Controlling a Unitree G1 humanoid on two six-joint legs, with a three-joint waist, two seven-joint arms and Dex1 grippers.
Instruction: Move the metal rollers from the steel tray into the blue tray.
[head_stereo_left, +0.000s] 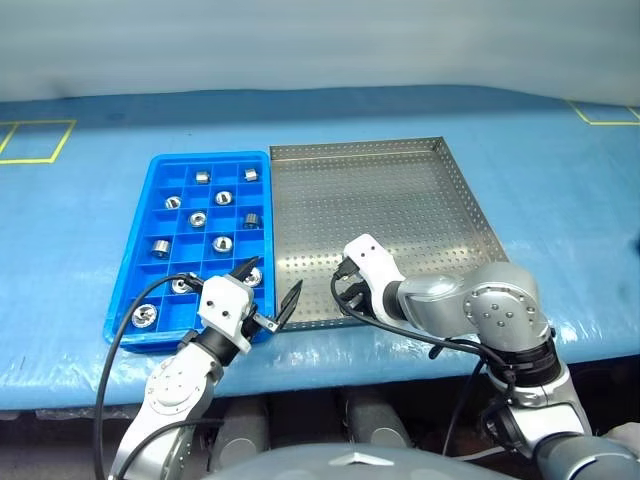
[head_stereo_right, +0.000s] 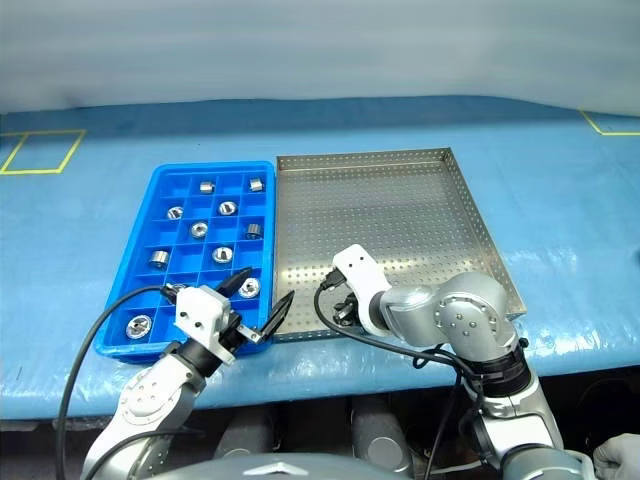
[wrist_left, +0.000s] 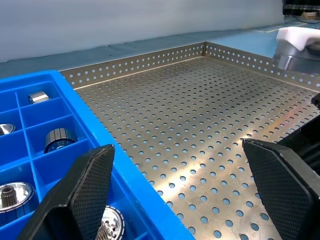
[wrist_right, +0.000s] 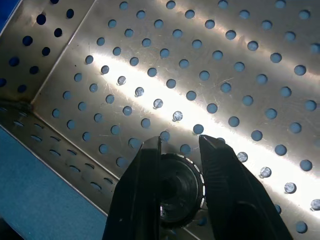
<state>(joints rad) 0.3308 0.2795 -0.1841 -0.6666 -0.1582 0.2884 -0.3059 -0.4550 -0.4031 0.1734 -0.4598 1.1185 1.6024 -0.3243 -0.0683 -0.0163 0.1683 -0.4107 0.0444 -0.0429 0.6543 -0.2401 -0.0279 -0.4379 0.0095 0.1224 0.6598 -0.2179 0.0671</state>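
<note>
Silver-grey jointed arms with white wrist housings, looped black cables, and black textured claw fingers (wrist_left: 90, 187).

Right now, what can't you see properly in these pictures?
- The roller in the right gripper: its sides are partly hidden in the right wrist view, flanked by the fingers.
- The steel tray's near corner: hidden behind the right arm in the head views.
- Rollers in the blue tray's nearest compartments: partly behind the left gripper.
</note>
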